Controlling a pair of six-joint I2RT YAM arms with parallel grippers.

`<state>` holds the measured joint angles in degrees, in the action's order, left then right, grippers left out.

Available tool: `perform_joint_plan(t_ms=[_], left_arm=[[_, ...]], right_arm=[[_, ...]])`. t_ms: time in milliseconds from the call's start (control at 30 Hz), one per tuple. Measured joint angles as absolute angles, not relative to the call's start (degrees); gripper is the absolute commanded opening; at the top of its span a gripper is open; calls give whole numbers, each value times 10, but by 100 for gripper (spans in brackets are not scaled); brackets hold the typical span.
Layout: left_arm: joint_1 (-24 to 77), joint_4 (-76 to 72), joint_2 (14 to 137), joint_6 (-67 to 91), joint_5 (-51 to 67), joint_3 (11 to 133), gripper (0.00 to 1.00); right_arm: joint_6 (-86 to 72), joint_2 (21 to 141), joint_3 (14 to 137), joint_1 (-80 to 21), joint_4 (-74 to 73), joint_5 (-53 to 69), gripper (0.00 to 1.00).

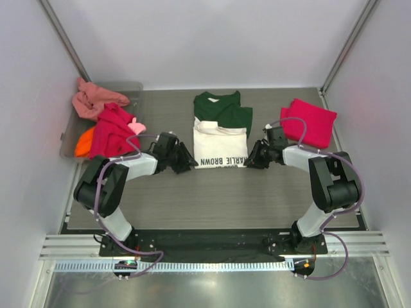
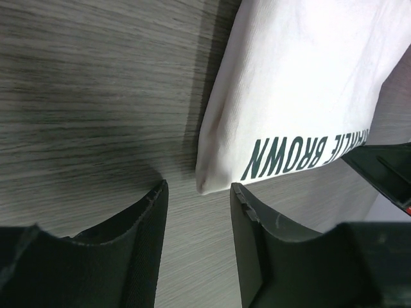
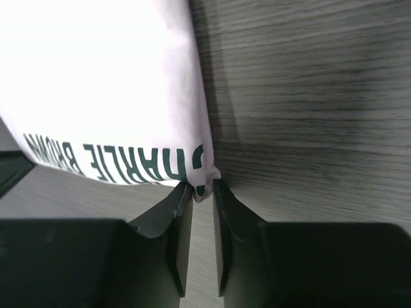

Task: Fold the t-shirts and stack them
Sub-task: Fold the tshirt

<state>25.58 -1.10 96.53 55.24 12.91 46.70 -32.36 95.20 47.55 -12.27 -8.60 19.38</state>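
The cream-white t-shirt [image 1: 220, 135] with dark green shoulders lies folded at the table's middle, its dark print along the near edge. My left gripper [image 1: 187, 162] is open. The shirt's near left corner [image 2: 205, 181] lies just ahead of its fingertips [image 2: 160, 192], not between them. My right gripper [image 1: 254, 159] is nearly closed, and its jaws pinch the shirt's near right corner [image 3: 204, 187]. The shirt's print also shows in the right wrist view [image 3: 109, 160]. A plain crimson-pink t-shirt [image 1: 309, 119] lies folded at the far right.
A translucent grey tray [image 1: 67, 138] at the far left holds a pile of salmon [image 1: 96, 97], magenta [image 1: 109, 131], orange [image 1: 83, 142] and light pink [image 1: 136, 126] shirts. Walls enclose the table on the left, back and right.
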Motion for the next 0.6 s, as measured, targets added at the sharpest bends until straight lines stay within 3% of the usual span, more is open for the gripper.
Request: perform_joint_plan(t_ms=[100, 367, 467, 567, 600], left_arm=[[256, -17, 969, 554, 133, 467, 44], [257, -41, 985, 560, 145, 470, 43], [259, -52, 996, 568, 149, 474, 35], [262, -60, 1005, 572, 150, 474, 18], [263, -60, 1007, 570, 150, 474, 2]], right_arm=[[-323, 961, 476, -123, -81, 189, 5], [-325, 965, 477, -123, -76, 192, 1], [-325, 965, 477, -123, -75, 193, 1], [-325, 965, 477, -123, -75, 193, 1], [-325, 965, 477, -123, -75, 194, 1]])
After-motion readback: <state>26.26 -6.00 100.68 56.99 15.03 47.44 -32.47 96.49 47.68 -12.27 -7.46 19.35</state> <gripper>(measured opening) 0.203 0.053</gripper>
